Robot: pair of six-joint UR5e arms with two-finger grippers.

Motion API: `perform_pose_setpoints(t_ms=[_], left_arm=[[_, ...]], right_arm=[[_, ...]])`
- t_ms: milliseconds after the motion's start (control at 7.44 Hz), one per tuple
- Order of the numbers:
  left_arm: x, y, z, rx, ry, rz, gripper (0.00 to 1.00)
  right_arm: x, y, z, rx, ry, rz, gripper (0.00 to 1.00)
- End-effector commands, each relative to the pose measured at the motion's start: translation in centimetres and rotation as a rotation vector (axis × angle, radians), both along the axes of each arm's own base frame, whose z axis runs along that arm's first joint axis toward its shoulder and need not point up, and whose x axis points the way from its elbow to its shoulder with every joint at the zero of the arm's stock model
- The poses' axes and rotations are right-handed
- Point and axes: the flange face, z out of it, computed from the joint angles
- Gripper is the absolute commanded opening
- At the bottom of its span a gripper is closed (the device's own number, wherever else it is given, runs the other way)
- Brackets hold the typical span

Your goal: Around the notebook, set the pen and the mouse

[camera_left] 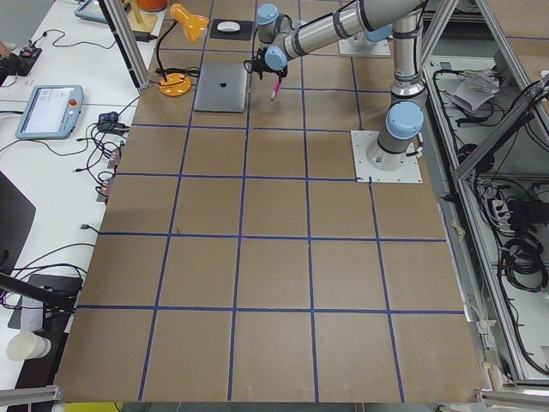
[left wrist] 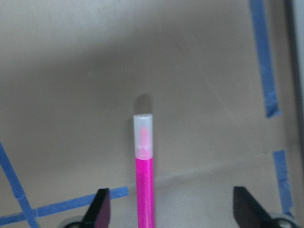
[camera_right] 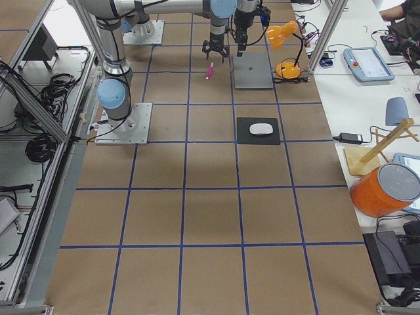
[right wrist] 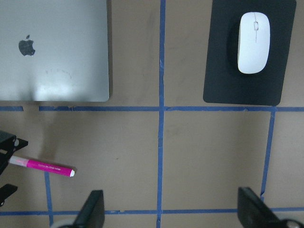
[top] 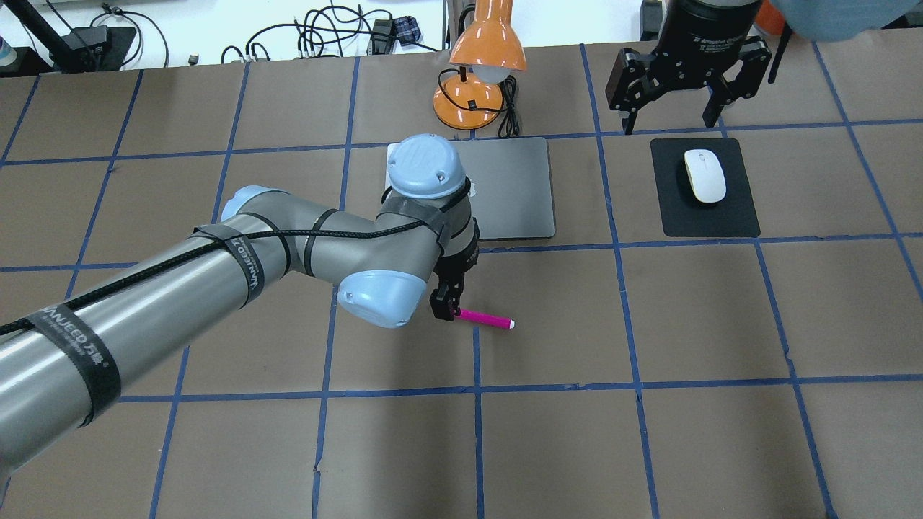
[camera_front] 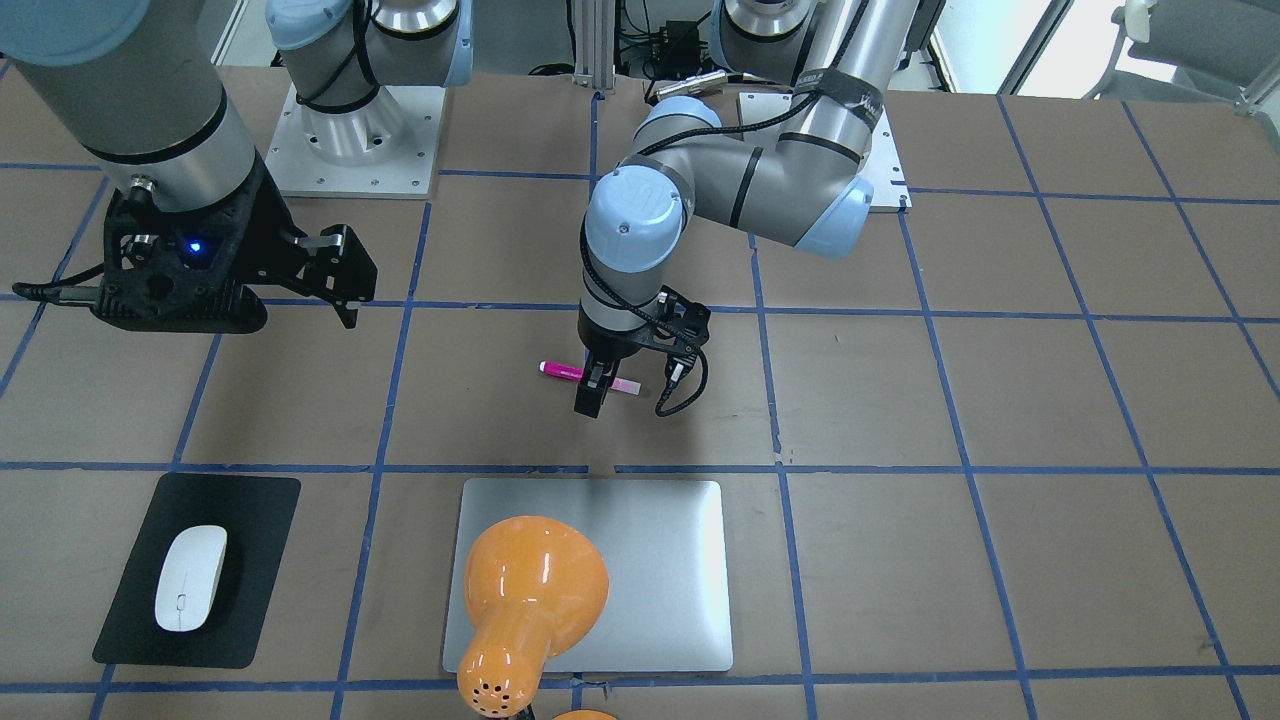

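Observation:
The magenta pen (top: 484,318) lies on the brown table, a little nearer to me than the silver notebook (top: 515,187). My left gripper (top: 447,311) stands open over its pale-capped end. In the left wrist view the pen (left wrist: 144,175) runs between the two widely spread fingers (left wrist: 99,211), touching neither. The white mouse (top: 704,175) rests on a black mat (top: 735,216) to the notebook's right. My right gripper (top: 669,124) hangs open and empty high above the table by that mat's near left corner. In the right wrist view the mouse (right wrist: 253,42), notebook (right wrist: 54,50) and pen (right wrist: 42,165) all show below.
An orange desk lamp (top: 487,50) stands at the table's far edge, its shade (camera_front: 530,590) overhanging the notebook (camera_front: 660,570). Cables lie behind the table. Blue tape lines grid the brown surface.

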Motion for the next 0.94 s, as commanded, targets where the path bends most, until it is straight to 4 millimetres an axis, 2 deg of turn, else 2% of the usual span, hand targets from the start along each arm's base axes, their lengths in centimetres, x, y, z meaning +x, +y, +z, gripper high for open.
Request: perform_pose_setpoints(t_ms=[0, 134, 269, 403, 672, 806], left_arm=[[4.8, -0.3, 9.8, 0.015, -0.012, -0.485, 0.95], [8.3, -1.3, 15.0, 0.03, 0.008, -0.623, 0.93], [12.7, -2.3, 19.9, 0.02, 0.026, -0.725, 0.94], [15.9, -2.9, 23.7, -0.04, 0.016, -0.867, 0.94], [19.0, -1.3, 27.0, -0.073, -0.08, -1.03, 0.95], [20.8, -1.9, 27.3, -0.089, -0.071, -1.083, 0.96]], right_arm=[[0.4, -1.7, -1.1, -0.04, -0.006, 0.008, 1.0], [0.4, -1.3, -1.3, -0.023, -0.01, 0.007, 1.0], [0.5, -0.7, -1.5, 0.015, -0.011, 0.002, 1.0], [0.5, -0.6, -1.3, 0.011, -0.011, 0.006, 1.0], [0.6, -0.2, -0.8, 0.006, -0.014, 0.0, 1.0], [0.6, -0.1, -0.8, 0.008, -0.014, -0.001, 1.0]])
